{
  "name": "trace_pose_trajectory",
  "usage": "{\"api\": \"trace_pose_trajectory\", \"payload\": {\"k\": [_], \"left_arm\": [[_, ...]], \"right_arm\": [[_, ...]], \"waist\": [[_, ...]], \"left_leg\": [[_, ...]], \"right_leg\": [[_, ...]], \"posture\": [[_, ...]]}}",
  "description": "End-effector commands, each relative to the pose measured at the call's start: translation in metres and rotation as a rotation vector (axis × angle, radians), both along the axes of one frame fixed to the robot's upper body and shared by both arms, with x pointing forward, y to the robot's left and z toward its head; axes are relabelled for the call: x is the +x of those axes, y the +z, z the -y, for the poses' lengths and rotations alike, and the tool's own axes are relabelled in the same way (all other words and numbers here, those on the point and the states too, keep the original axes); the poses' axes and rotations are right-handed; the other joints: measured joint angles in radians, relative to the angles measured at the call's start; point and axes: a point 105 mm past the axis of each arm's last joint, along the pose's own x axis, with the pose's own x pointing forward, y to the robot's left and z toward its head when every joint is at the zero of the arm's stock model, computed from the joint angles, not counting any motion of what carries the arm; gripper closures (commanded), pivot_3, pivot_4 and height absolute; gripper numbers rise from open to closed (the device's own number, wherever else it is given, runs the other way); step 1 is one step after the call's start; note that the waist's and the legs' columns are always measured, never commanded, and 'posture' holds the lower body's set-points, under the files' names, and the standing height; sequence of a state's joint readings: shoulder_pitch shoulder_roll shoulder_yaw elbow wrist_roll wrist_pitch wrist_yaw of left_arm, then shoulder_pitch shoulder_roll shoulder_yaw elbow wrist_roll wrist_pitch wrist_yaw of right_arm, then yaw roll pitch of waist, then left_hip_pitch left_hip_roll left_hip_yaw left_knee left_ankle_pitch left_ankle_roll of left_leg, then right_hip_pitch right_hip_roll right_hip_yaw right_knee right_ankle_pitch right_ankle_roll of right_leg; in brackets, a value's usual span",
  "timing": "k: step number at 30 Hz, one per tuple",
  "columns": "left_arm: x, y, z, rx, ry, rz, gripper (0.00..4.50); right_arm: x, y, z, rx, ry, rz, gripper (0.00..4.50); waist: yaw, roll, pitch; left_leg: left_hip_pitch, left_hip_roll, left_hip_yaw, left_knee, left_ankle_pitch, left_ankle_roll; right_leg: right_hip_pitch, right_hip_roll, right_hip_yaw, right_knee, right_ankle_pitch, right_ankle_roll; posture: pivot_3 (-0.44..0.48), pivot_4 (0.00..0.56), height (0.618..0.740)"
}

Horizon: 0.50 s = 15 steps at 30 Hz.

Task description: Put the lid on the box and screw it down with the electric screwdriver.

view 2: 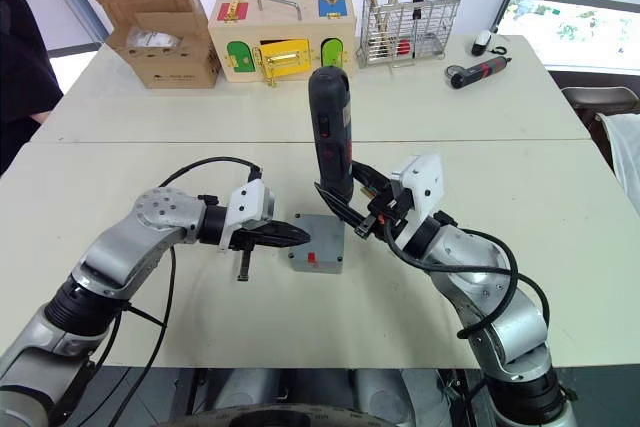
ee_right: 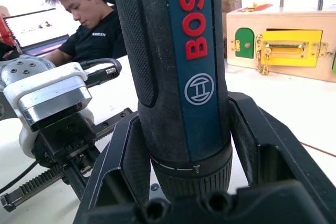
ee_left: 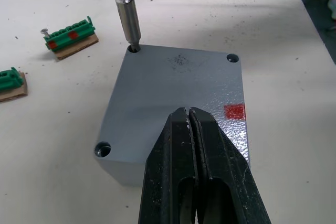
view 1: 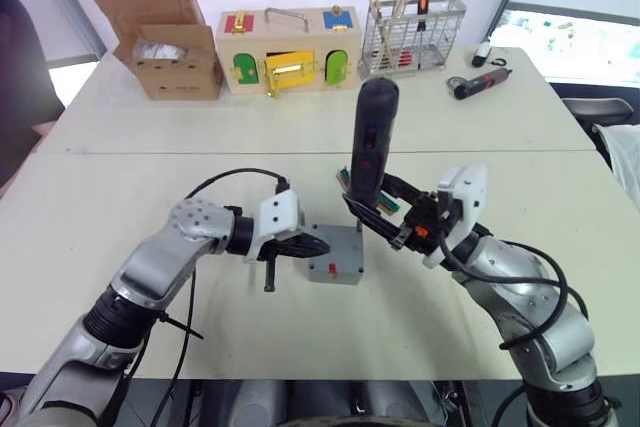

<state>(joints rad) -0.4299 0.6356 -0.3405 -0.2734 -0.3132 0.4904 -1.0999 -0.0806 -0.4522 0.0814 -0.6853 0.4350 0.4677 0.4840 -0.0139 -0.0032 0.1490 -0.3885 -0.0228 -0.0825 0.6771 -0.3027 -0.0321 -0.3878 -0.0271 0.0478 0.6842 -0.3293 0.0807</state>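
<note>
The right gripper (view 2: 352,209) has its jaws closed around the lower body of the electric screwdriver (view 2: 331,132), which stands nearly upright with its handle rising above the jaws. Below the jaws, the thin metal bit (ee_left: 127,13) comes down into the screw hole at one corner of the lid (ee_left: 178,98). The lid lies flat on top of the box (view 2: 317,244), which sits on the tabletop (view 2: 150,162) directly under the right jaws and just ahead of the left ones. The left gripper (ee_left: 195,124) has its jaws pressed together with nothing between them; their tips rest over the lid's near edge, beside a small red mark (ee_left: 234,111) on the lid. Two more screw holes in the lid, at the corners to either side of the left jaws, show empty. Beyond the box from the left jaws, two green terminal blocks (ee_left: 70,31) lie on the tabletop. Well beyond both grippers stand a cardboard carton (view 1: 160,32), a wooden latch box (view 1: 288,49), a wire basket (view 1: 412,34) and a smaller red-and-black driver (view 1: 480,82).
</note>
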Motion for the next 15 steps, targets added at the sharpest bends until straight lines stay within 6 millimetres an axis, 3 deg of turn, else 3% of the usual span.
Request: {"api": "trace_pose_trajectory", "payload": {"k": [1,8,11,15], "left_arm": [[-0.004,-0.022,-0.004,0.076,0.004,-0.045,4.50],[-0.007,-0.028,-0.005,0.083,0.006,-0.063,4.50],[-0.008,-0.029,-0.004,0.083,0.004,-0.065,4.50],[-0.008,-0.029,-0.004,0.085,0.004,-0.064,4.50]], "right_arm": [[-0.002,-0.027,-0.005,-0.026,0.031,-0.109,2.67],[-0.004,-0.036,-0.003,-0.023,0.033,-0.122,2.67],[-0.005,-0.041,-0.003,-0.028,0.036,-0.134,2.67],[-0.003,-0.050,-0.001,-0.044,0.022,-0.152,2.67]], "waist": [[0.000,-0.001,-0.003],[0.000,-0.004,-0.010],[0.000,-0.002,-0.013],[0.000,-0.003,-0.014]], "left_leg": [[0.000,0.000,0.000,0.000,0.000,0.000],[0.006,0.000,0.000,-0.004,0.000,0.000],[0.022,0.001,0.000,-0.014,0.000,0.000],[0.033,0.001,0.000,-0.019,-0.001,0.001]], "right_leg": [[0.000,0.000,0.000,0.000,0.000,0.000],[0.005,0.000,0.000,-0.002,0.000,0.000],[0.021,0.000,0.001,-0.013,0.000,0.000],[0.032,0.000,0.001,-0.020,-0.001,0.000]], "posture": [[0.000,0.150,0.740],[0.000,0.150,0.740],[0.000,0.150,0.740],[0.000,0.150,0.740]]}}
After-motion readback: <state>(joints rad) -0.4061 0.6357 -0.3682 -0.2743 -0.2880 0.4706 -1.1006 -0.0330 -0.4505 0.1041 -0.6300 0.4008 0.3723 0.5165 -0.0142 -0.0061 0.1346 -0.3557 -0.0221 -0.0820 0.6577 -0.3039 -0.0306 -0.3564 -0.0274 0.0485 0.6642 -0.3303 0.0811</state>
